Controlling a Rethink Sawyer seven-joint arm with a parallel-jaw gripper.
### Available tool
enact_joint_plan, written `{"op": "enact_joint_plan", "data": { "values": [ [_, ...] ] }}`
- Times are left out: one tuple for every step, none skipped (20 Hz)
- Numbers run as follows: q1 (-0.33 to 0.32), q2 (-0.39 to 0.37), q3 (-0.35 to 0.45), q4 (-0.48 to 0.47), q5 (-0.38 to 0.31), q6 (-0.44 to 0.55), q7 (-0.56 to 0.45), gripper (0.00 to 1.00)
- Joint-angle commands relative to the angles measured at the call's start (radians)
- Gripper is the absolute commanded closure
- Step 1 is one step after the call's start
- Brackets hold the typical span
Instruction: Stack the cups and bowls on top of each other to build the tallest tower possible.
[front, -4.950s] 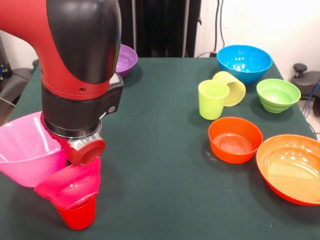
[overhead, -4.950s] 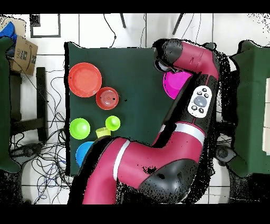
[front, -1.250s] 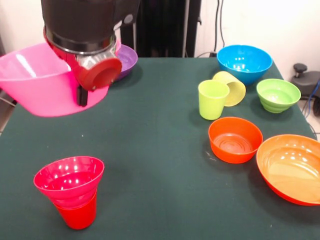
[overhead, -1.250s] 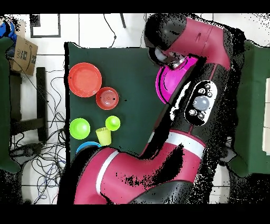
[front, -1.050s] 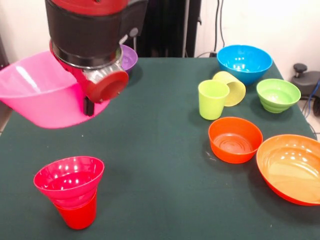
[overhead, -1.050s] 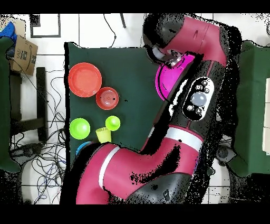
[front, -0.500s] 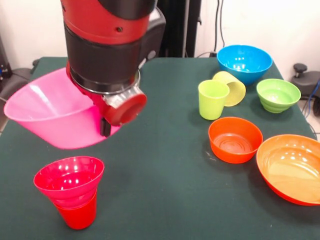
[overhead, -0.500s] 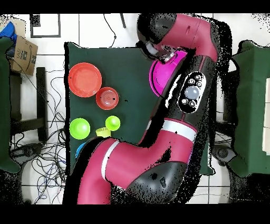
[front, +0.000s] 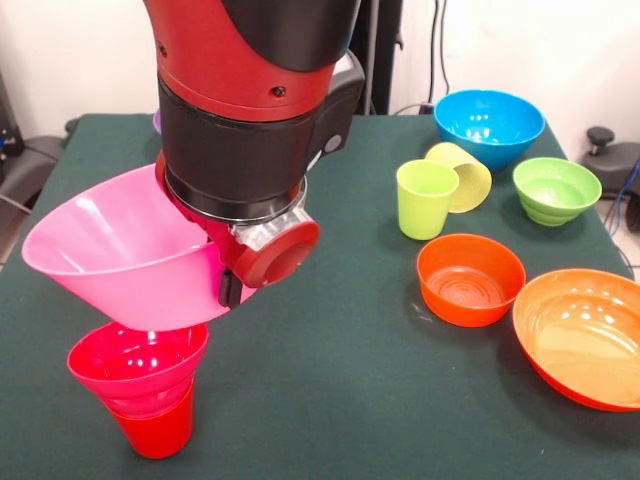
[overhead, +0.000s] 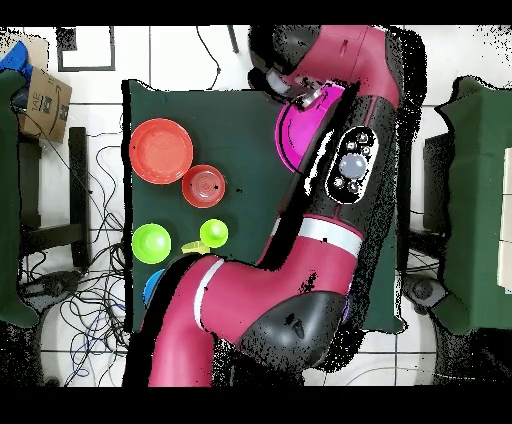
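A: Above the table's front-left corner in the front view, which way does the large pink bowl (front: 125, 255) face?

B: Mouth up and tipped toward the picture's left, its axis leaning off vertical. The gripper (front: 230, 288) pinches the bowl's wall on the right side; one dark finger (front: 228, 290) shows outside the wall, its partner is hidden.

A: And below it?

B: The tower (front: 140, 385): a small magenta bowl (front: 138, 365) seated mouth-up in an upright red cup (front: 155, 430). The pink bowl's base sits just over the magenta rim; contact cannot be judged.

A: The remaining pieces?

B: Right of centre: lime green cup (front: 424, 198) upright, pale yellow cup (front: 462, 174) lying on its side behind it, blue bowl (front: 489, 125), ribbed green bowl (front: 556, 189), small orange bowl (front: 470, 279), large orange bowl (front: 585, 335) cut by the frame edge.

A: Any writing?

B: A cardboard box (overhead: 45, 100) in the overhead view bears print too small to read.

A: What is concealed?

B: The arm (overhead: 300, 250) covers most of the pink bowl from overhead; a purple sliver (front: 157, 120) peeks behind it in front.
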Motion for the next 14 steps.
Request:
{"op": "enact_joint_plan", "data": {
  "values": [
    [-0.031,0.002,-0.023,-0.057,0.036,0.109,0.233,1.00],
    [-0.035,0.006,-0.032,-0.064,0.044,0.113,0.230,1.00],
    [-0.040,0.010,-0.041,-0.071,0.052,0.116,0.228,1.00],
    [-0.043,0.013,-0.052,-0.078,0.061,0.120,0.229,1.00],
    [-0.045,0.016,-0.060,-0.083,0.069,0.122,0.229,1.00],
    [-0.047,0.018,-0.069,-0.088,0.076,0.123,0.230,1.00],
    [-0.049,0.020,-0.077,-0.092,0.083,0.125,0.229,1.00],
    [-0.052,0.023,-0.086,-0.098,0.091,0.128,0.229,1.00],
    [-0.054,0.025,-0.094,-0.100,0.098,0.128,0.229,1.00],
    [-0.046,0.023,-0.093,-0.085,0.098,0.118,0.231,1.00],
    [-0.044,0.023,-0.097,-0.081,0.103,0.115,0.231,1.00],
    [-0.040,0.019,-0.094,-0.068,0.104,0.114,0.229,1.00],
    [-0.034,0.012,-0.092,-0.053,0.106,0.115,0.227,1.00],
    [-0.027,-0.005,-0.079,-0.027,0.113,0.145,0.217,1.00]
  ]
}}
